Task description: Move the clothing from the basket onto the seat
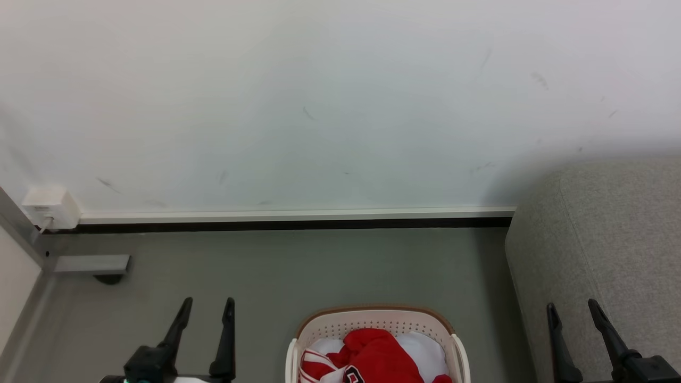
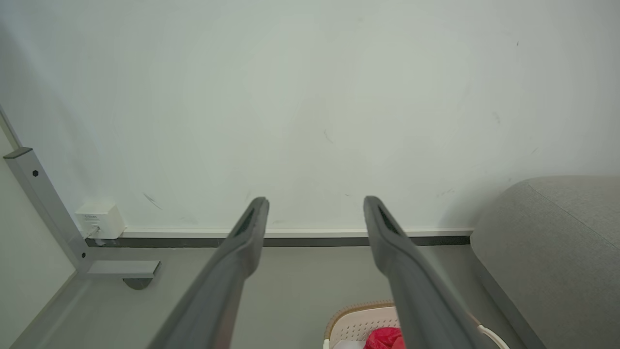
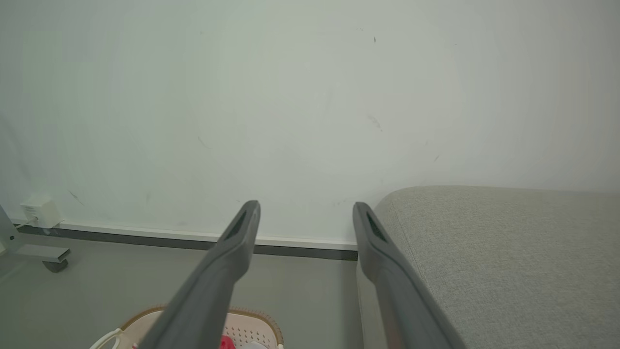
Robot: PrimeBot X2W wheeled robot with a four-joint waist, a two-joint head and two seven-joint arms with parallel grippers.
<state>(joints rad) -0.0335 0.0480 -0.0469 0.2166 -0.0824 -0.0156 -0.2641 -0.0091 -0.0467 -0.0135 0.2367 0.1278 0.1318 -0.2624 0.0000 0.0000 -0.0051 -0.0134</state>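
Note:
The cream basket [image 1: 372, 321] with a brown rim stands on the floor at the bottom centre of the head view. Red clothing [image 1: 379, 355] is piled inside it, one piece with white stripes [image 1: 314, 363], over a plain white cloth [image 1: 425, 348]. The grey sofa seat [image 1: 612, 250] fills the right side. My left gripper [image 1: 207, 304] is open to the left of the basket, holding nothing. My right gripper [image 1: 573, 307] is open in front of the sofa, also holding nothing. The basket's rim [image 2: 356, 310] and red cloth [image 2: 385, 338] show low in the left wrist view; the basket [image 3: 252, 325] and sofa [image 3: 508, 257] appear in the right wrist view.
A white wall [image 1: 319, 106] with a skirting strip [image 1: 292, 215] closes the back. A white socket box [image 1: 50, 206] and a grey metal frame foot [image 1: 90, 264] sit at the left. Grey floor [image 1: 319, 266] lies open between wall and basket.

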